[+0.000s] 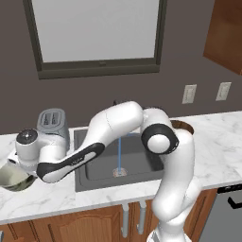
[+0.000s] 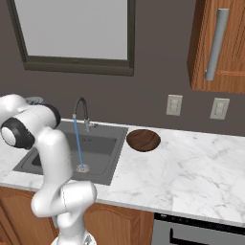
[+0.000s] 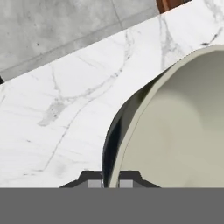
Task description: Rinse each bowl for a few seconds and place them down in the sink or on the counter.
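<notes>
The pale cream-green bowl [image 1: 17, 179] sits at the far left of the white marble counter [image 1: 222, 151], left of the sink [image 1: 94, 176]. My gripper [image 1: 12, 166] reaches over it from the right. In the hand view the bowl [image 3: 183, 127] rises on the right, and its rim stands between the two finger tips of my gripper [image 3: 110, 180], which is shut on it. The dark brown bowl [image 2: 143, 140] rests on the counter just right of the sink [image 2: 103, 139]; in the left base view this bowl [image 1: 184, 125] is partly hidden behind my arm.
A thin blue water stream [image 2: 78, 146] falls from the dark arched faucet [image 2: 81, 109] onto the drain [image 2: 82, 168]. A silver toaster [image 1: 52, 124] stands behind my forearm, left of the basin. Wall outlets [image 2: 173, 105] and an upper cabinet [image 2: 220, 43] lie to the right.
</notes>
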You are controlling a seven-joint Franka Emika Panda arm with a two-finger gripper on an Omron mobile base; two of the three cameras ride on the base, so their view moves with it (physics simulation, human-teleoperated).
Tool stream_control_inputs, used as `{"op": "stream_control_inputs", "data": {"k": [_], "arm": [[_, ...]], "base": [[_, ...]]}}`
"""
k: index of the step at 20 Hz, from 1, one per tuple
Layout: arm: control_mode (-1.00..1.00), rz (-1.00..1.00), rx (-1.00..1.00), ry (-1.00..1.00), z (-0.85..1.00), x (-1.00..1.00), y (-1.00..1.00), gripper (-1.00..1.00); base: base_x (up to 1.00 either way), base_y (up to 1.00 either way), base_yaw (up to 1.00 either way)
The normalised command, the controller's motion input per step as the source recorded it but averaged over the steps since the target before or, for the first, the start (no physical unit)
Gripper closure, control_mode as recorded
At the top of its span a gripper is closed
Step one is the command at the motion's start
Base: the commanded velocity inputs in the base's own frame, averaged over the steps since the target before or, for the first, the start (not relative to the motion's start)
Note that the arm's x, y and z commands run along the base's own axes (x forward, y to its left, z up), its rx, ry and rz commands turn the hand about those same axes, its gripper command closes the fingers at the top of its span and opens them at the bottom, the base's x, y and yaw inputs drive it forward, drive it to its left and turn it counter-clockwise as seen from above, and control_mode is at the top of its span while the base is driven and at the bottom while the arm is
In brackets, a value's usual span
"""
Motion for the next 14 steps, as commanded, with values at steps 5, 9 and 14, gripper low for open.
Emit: {"op": "stream_control_inputs", "data": {"k": [5, 9, 14], "arm": [[-1.00, -0.19, 0.00, 0.00, 0.50, -0.16, -0.33, 1.00], [-1.00, -0.25, 0.00, 0.00, 0.32, -0.13, -0.43, 1.00], [-1.00, -0.30, 0.00, 0.00, 0.16, -0.07, -0.47, 1.00]], "base": [[0.00, 0.00, 0.00], [0.00, 0.00, 0.00], [0.00, 0.00, 0.00]]}}
